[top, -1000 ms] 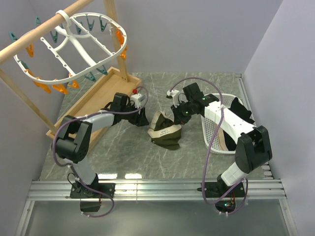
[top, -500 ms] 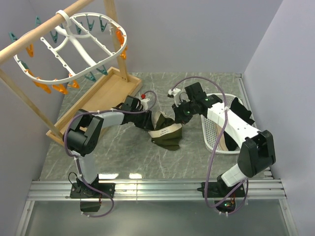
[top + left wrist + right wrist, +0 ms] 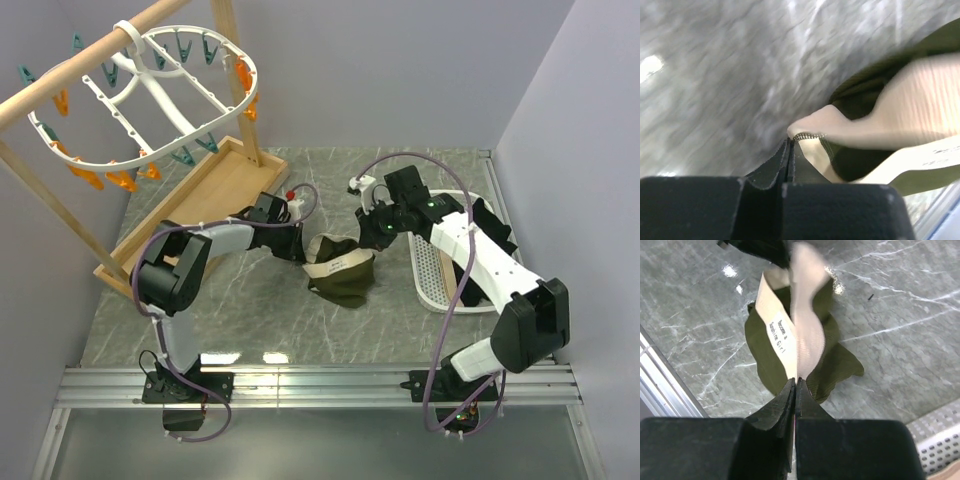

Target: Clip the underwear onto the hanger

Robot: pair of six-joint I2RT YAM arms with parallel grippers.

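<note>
The underwear (image 3: 340, 272) sits on the grey marble tabletop (image 3: 250, 320) to the right of the wooden tray (image 3: 215, 190), a short way off its right edge. It is bunched up, olive side out, with the pale beige lining and a printed label turned upward.

From my left wrist feed, the left gripper (image 3: 790, 145) has its jaws clenched flat together. The stitched beige hem of the garment (image 3: 900, 100) meets their tips, so I read it as pinching that corner, though the picture is blurred. In the overhead view this gripper (image 3: 300, 245) lies between the tray and the garment, at the cloth's tray-side edge.

The right gripper (image 3: 796, 382) is also clamped shut, and a strip of beige lining runs straight into its tips. The rest of the garment (image 3: 830, 365) hangs down from there to the marble. Seen from above, the right gripper (image 3: 372, 235) is at the cloth's far-right corner, the side away from the tray, so the piece is held between the two arms.

Farther right of the tray, beyond the garment, a white perforated basket (image 3: 430, 275) holds a black garment (image 3: 490, 225) and a tan cloth (image 3: 455, 290).

Above the tray's left end, the hanger (image 3: 172, 108) hangs by its hook from a slanted wooden pole (image 3: 80, 75), tilted. Teal clothespins (image 3: 182, 157) and orange clothespins (image 3: 120, 180) dangle from its rim, well apart from the underwear.
</note>
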